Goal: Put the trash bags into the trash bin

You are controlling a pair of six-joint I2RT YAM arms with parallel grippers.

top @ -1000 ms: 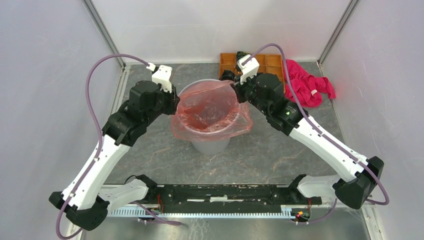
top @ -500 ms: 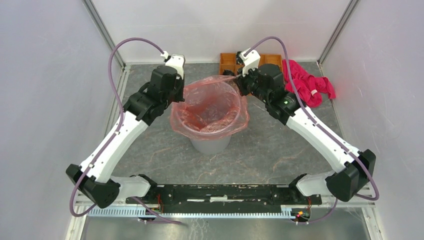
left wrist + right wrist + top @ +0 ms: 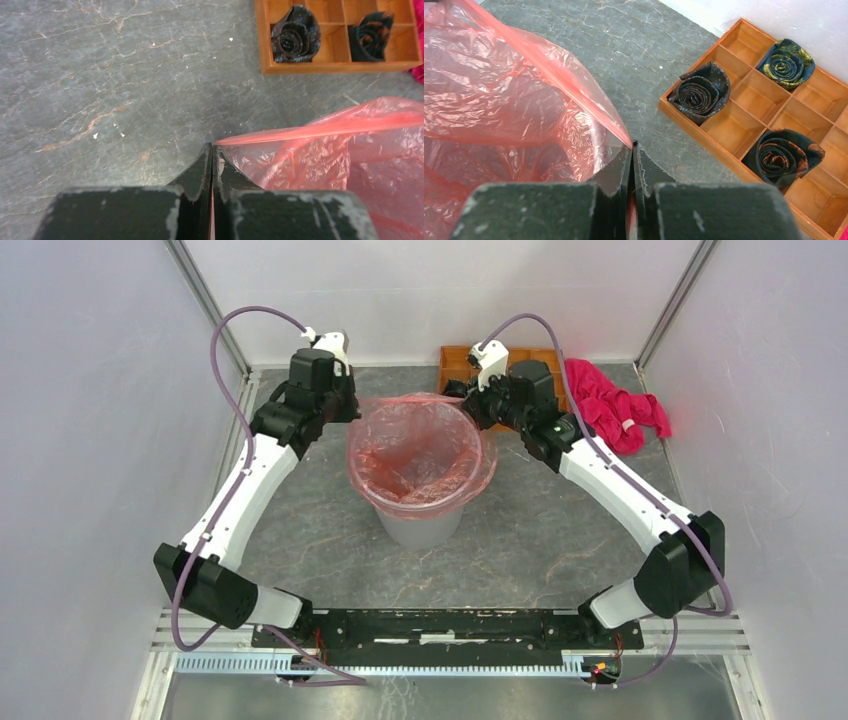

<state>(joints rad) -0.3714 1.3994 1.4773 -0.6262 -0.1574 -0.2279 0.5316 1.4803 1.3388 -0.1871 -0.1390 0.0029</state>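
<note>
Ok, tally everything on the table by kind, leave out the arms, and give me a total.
trash bag: 1
trash bin: 1
compartment tray: 1
rolled dark fabric pieces visible in the tray: 3
pink cloth: 1
Total: 7

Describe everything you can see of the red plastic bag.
The bag is thin, crinkly, see-through red-orange plastic. It sits open inside the upright grey bin, with its body sagging into the bin and its mouth draped over the near rim. Its far edge is stretched taut between the left hand and the right hand, each shut on a pinch of the film.
</note>
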